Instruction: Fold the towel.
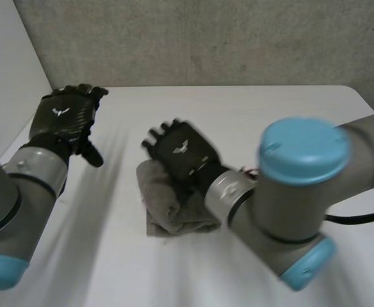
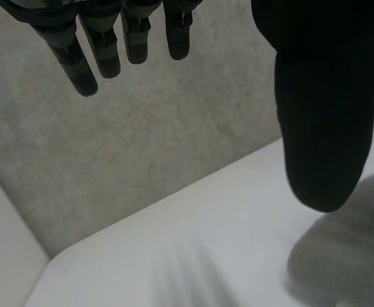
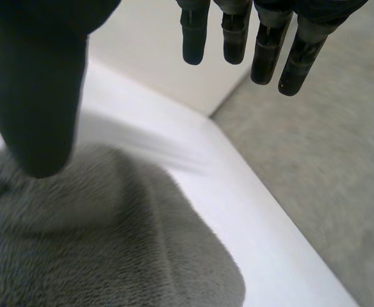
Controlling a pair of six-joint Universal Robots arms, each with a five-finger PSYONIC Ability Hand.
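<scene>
My right hand (image 1: 182,150) hangs open and empty over the towel (image 1: 164,206), with my open left hand (image 1: 65,118) well apart from it.

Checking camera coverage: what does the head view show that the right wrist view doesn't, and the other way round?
Head view: the left hand, open and apart from the towel, and most of the crumpled towel's outline. Right wrist view: the right hand from the palm side, its fingers straight over the towel, holding nothing. Both: towel, right hand, white table.
</scene>
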